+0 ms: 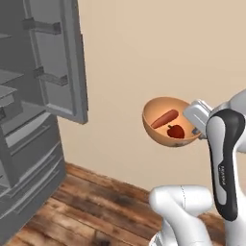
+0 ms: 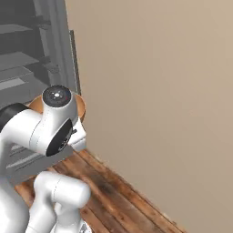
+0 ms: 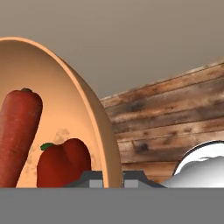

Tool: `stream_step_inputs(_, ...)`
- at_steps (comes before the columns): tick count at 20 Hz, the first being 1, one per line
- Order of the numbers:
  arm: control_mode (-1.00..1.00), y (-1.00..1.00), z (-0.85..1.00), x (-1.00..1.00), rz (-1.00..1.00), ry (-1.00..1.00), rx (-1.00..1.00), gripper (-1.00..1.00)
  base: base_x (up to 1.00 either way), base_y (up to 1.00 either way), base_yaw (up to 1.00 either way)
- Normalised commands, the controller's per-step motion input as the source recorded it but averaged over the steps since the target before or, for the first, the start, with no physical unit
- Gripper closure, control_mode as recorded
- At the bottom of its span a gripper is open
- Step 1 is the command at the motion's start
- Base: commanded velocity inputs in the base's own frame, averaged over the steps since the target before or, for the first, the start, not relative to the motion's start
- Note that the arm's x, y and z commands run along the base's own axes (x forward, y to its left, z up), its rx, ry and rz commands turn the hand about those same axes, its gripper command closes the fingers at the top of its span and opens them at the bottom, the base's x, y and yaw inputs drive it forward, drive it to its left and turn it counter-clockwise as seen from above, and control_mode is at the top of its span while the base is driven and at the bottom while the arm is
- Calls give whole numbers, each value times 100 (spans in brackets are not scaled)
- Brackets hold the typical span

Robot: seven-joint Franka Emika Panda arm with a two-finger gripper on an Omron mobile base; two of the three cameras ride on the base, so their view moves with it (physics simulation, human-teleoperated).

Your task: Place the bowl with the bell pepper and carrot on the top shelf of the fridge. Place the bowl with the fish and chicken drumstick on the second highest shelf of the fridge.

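My gripper is shut on the rim of the orange-tan bowl and holds it in the air, tilted so its inside faces the left base camera. Inside lie the carrot and the bell pepper. The hand view has the bowl rim between my gripper, with the carrot and the bell pepper close up. In the right base view an edge of the bowl peeks from behind my arm. The open fridge stands to the left; its top shelf sits above a lower slab. The bowl with the fish and chicken drumstick is out of view.
The fridge door hangs open between the bowl and the shelves, with bins on its inner side. Grey drawers fill the fridge's lower part. A beige wall runs behind, over a wooden floor.
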Motion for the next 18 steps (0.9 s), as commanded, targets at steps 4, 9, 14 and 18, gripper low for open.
stream_step_inputs(4,100,0,0,0,0,0,0,100,37,-41,66)
stream_step_inputs(9,100,0,0,0,0,0,0,100,18,-21,87)
stream_step_inputs(14,100,0,0,0,0,0,0,100,53,-5,63)
stream_step_inputs(18,100,0,0,0,0,0,0,100,56,-36,24)
